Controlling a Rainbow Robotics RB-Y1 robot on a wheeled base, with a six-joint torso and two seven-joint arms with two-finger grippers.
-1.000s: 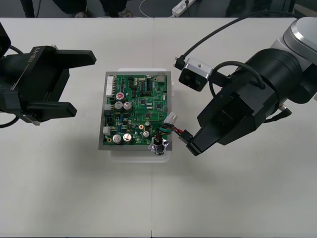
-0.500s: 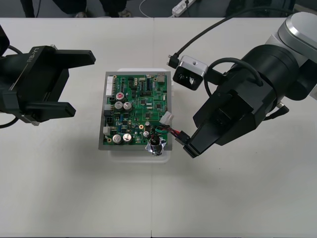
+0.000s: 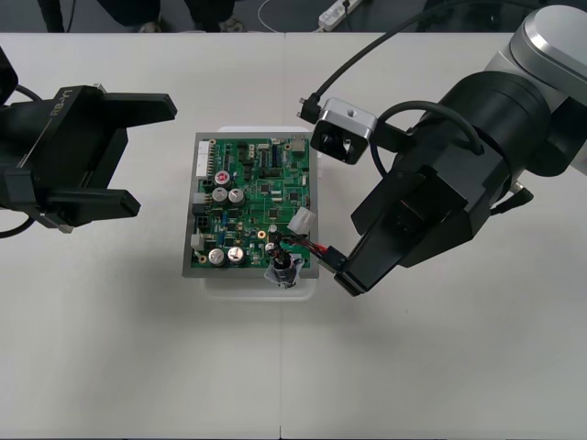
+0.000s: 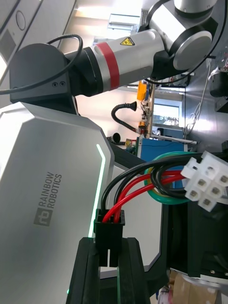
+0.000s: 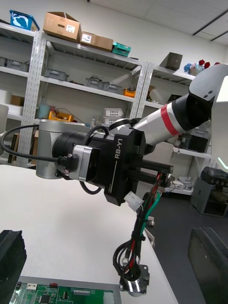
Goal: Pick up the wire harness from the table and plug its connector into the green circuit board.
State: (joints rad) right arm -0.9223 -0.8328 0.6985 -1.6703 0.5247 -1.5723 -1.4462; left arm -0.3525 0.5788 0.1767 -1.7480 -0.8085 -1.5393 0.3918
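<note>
The green circuit board [image 3: 248,206] lies on its white base [image 3: 238,282] at the table's middle. My right gripper [image 3: 341,269] hovers just off the board's near right corner, shut on the harness's small black plug [image 4: 109,232]. Red and black wires [image 3: 307,244] run from the plug over the board's edge. The round metal socket [image 3: 284,270] hangs at the board's near edge, and a white connector [image 3: 303,220] sits above the wires. My left gripper [image 3: 156,154] is parked open to the left of the board. In the left wrist view the socket [image 5: 133,285] dangles above the board [image 5: 57,294].
Bare table lies in front of the board and to both sides of it. Cables and a power strip [image 3: 341,11] lie on the dark floor beyond the far edge.
My right gripper has moved left toward the board with the harness. The socket has swung left along the board's near edge. The left arm has not moved.
</note>
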